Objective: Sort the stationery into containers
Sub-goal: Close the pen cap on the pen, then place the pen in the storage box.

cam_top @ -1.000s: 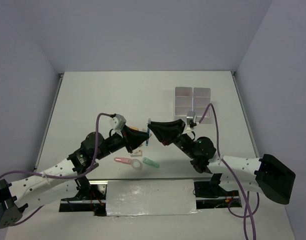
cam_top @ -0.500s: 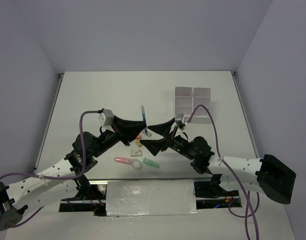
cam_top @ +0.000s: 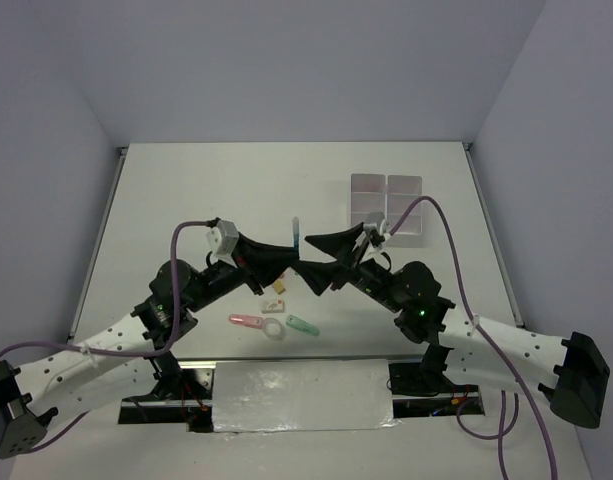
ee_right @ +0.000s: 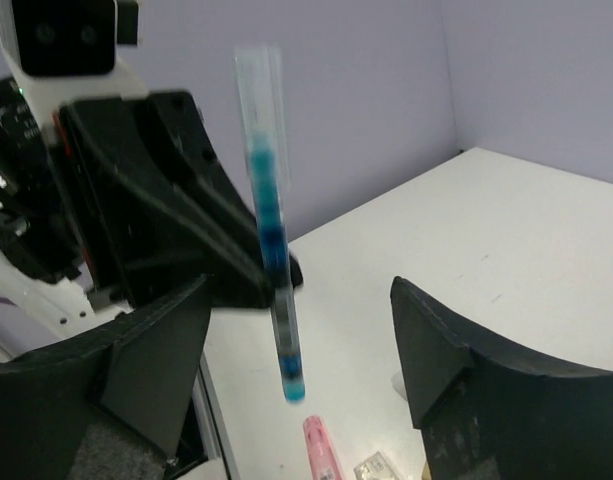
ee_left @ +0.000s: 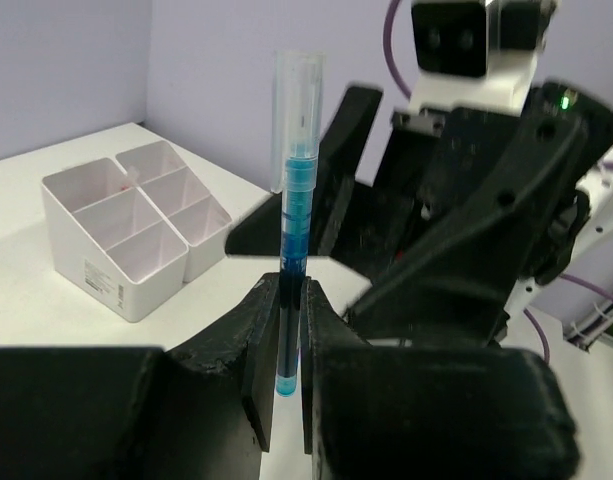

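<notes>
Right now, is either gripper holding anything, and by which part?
The left gripper clamps the blue pen upright near its lower end. The right gripper is open and holds nothing.

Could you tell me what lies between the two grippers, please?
The blue pen, upright, clamped by the left gripper, facing the open right gripper; both wrist views show it.

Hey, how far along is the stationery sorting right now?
Early. Done: little, if anything; the visible compartments of the organizer look nearly empty. In hand: the left pincer grips a blue pen upright, with the right pincer open on either side of it. Left: the pink highlighter, clear ring, green piece and a yellowish piece lie on the table.
</notes>
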Robot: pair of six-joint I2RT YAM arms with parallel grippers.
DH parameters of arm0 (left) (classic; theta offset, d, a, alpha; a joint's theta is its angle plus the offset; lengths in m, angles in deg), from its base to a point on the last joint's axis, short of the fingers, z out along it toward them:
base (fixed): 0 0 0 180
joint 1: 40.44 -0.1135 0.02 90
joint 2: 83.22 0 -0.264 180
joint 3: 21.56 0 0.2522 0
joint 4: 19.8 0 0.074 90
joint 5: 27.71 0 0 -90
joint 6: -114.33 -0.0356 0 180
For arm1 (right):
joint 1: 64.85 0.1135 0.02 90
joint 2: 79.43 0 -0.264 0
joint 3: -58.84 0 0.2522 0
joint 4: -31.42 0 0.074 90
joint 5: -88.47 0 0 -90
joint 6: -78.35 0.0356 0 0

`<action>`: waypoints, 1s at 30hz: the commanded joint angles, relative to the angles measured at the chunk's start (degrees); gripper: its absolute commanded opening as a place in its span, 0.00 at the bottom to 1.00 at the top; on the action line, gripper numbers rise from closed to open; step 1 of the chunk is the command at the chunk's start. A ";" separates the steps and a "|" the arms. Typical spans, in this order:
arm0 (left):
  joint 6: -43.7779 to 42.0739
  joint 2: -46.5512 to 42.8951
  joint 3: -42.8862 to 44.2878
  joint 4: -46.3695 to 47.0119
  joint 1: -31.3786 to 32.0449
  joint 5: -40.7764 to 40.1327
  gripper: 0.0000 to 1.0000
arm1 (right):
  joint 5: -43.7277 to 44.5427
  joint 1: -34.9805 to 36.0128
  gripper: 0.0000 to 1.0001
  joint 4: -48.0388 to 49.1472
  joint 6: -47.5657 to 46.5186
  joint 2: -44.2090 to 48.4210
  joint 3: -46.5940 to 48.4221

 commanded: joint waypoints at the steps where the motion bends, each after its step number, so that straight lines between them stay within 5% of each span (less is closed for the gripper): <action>1: -2.08 1.01 2.53 2.38 -0.10 4.76 0.00 | -0.58 -0.98 0.78 -8.05 -3.28 -0.53 5.94; 6: -1.99 2.77 2.88 3.35 -0.01 9.34 0.00 | -3.39 -2.74 0.75 -6.91 -1.35 -1.41 6.74; 9: -2.26 3.13 2.79 2.64 -0.01 9.08 0.00 | -4.28 -3.36 0.60 -6.73 -1.17 -1.06 7.26; 13: -2.52 2.16 2.53 2.38 -0.01 7.93 0.00 | -5.07 -3.53 0.27 -7.70 -1.18 -1.68 7.62; 20: -4.10 2.33 3.40 -1.13 -0.01 5.74 0.02 | -3.84 -3.45 0.00 -8.14 -2.49 -1.32 7.00; 22: -3.93 2.51 4.02 -2.97 -0.01 2.85 0.37 | -1.21 -3.71 0.00 -7.27 -4.15 -1.50 6.57; 23: -3.93 2.51 4.37 -5.07 -0.10 1.27 0.87 | 0.10 -4.14 0.00 -6.48 -6.25 -1.67 6.13; 24: -3.40 2.34 5.25 -6.48 -0.10 -0.31 0.99 | 2.55 -6.32 0.00 -5.34 -7.23 -2.37 5.08; 30: -1.03 0.93 10.43 -24.23 -0.01 -15.25 0.99 | 2.94 -20.74 0.00 2.22 -15.75 -12.38 6.99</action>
